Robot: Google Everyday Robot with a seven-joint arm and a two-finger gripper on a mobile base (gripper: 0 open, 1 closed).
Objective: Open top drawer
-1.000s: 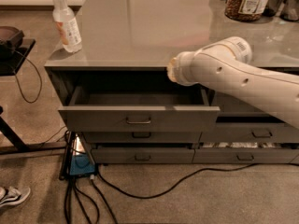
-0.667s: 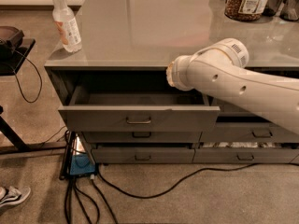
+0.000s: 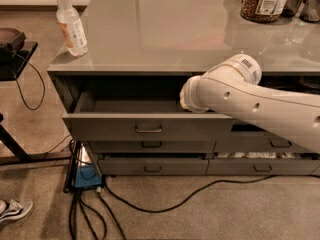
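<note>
Top drawer point(image 3: 107, 125): I am seeing it pulled out from under the bench point(image 3: 165, 29), with its tall dark grey front standing forward of the two shallower drawers point(image 3: 120, 146) below it in the left stack.
Handle point(image 3: 148, 130): the small bar is sitting at the centre of that front, and nothing is touching it.
Gripper point(image 3: 188, 102): it is sitting at the end of the white arm point(image 3: 255, 101), over the right part of the drawer's open cavity and just behind the front panel. I am not able to make out how wide its grasp is standing.
Arm: it is reaching in from the right and crossing in front of the other drawer stack point(image 3: 272, 144).
Bench top: a clear plastic bottle point(image 3: 71, 23) is standing upright near the left corner. A jar of brown contents point(image 3: 264, 1) is standing at the far right.
Floor: black cables point(image 3: 165, 201) are trailing across it, and a blue box point(image 3: 88, 176) is lying by the left foot of the drawers.
</note>
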